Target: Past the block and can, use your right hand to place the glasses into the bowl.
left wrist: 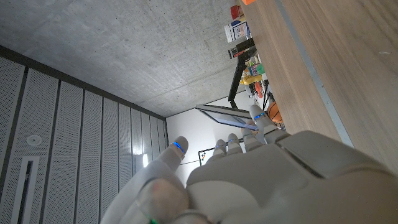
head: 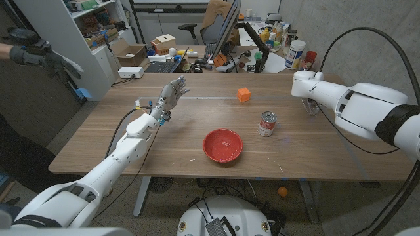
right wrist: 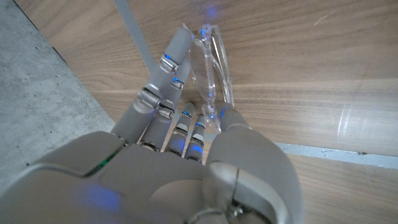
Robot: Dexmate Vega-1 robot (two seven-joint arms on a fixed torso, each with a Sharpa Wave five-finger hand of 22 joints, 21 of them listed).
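At the table's far right side, the right hand (right wrist: pixel 186 124) holds the clear plastic glasses (right wrist: pixel 211 68). The left hand (head: pixel 169 97) is spread wide, holding nothing.

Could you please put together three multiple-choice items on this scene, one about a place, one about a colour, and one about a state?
1. Where does the small orange block stand relative to the red-labelled tin can?
A. Farther from the robot than the can
B. Inside the bowl
C. On top of the can

2. What colour is the round plastic bowl?
A. Blue
B. Red
C. White

3. What is the right hand doing?
A. Pressing on the can
B. Resting in the bowl
C. Closing its fingers around the clear-framed glasses

Answers:
1. A: in the head view the block sits beyond the can on the wooden table, apart from it.
2. B: the bowl is plainly red, and nothing sizeable shows in it.
3. C: the right wrist view shows the glasses between the thumb and fingers.
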